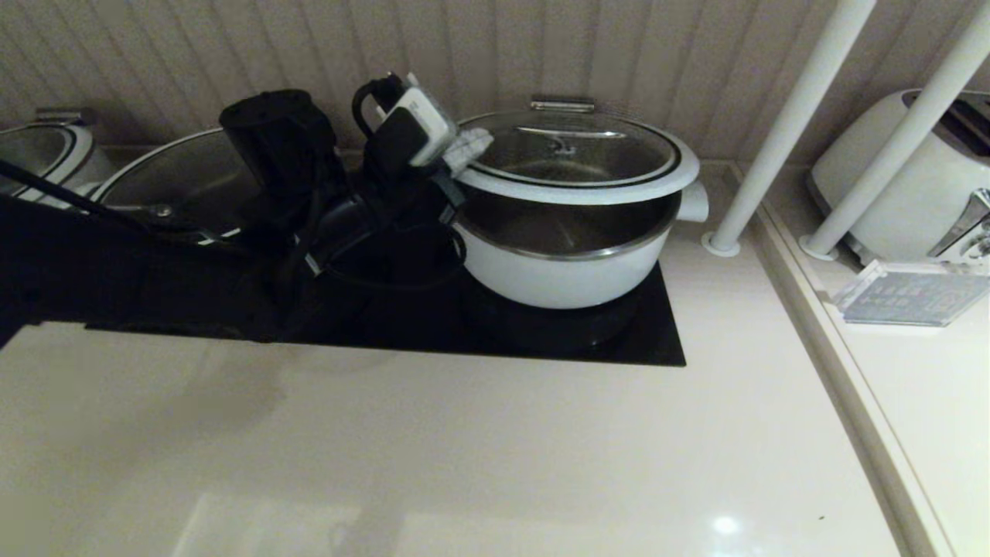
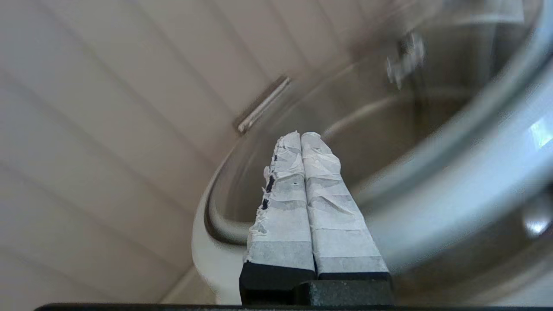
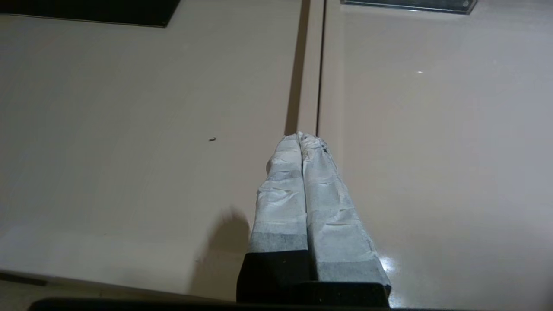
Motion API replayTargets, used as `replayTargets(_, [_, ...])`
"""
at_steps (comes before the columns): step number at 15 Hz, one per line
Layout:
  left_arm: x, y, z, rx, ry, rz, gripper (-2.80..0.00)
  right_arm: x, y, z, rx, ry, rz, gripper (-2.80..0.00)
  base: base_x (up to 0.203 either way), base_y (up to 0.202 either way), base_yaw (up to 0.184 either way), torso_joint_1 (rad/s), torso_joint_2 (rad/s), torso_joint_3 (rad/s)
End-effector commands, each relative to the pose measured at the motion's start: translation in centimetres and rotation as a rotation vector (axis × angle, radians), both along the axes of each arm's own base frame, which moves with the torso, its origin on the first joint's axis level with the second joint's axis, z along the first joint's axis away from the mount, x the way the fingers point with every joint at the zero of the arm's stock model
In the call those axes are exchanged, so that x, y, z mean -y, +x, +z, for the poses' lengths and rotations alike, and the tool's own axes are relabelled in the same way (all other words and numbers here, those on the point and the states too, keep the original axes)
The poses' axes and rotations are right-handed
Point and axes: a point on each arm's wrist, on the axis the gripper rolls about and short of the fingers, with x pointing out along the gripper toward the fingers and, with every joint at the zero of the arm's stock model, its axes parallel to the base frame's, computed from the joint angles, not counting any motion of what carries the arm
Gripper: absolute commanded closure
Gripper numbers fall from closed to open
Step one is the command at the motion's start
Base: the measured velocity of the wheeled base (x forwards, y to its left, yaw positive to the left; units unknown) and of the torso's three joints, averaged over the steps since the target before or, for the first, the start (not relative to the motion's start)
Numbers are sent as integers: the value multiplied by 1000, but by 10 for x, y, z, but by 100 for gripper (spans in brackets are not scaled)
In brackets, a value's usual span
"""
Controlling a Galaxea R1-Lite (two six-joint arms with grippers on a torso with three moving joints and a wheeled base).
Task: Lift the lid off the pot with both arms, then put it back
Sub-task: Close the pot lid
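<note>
A white pot (image 1: 564, 278) stands on the black cooktop (image 1: 657, 340). Its glass lid (image 1: 576, 155), with a white rim and a metal handle, sits raised and tilted above the pot, so a gap shows the steel inside along the near side. My left gripper (image 1: 468, 147) is shut, with its taped tips against the lid's left rim; I cannot tell whether they lie under or on it. In the left wrist view the shut gripper (image 2: 301, 134) points across the glass lid (image 2: 367, 142). My right gripper (image 3: 301, 136) is shut and empty over the bare counter, out of the head view.
A second glass lid (image 1: 178, 178) and another pot (image 1: 39, 151) sit behind my left arm. Two white poles (image 1: 781, 131) stand right of the pot. A toaster (image 1: 913, 178) and a clear card holder (image 1: 905, 294) are on the right counter, past a seam (image 3: 302, 65).
</note>
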Motion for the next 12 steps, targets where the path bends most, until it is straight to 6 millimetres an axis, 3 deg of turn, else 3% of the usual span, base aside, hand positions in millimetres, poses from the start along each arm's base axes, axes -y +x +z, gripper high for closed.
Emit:
replayTargets(1, [0,0,-9,-10,9,-1,0,0,0,0,0,-1,2,0,0,0,0,0,0,0])
replayTargets(12, [-3,-5,-86,-93,47,5,0,0,0,0,0,-1,2,0,0,0,0,0,0,0])
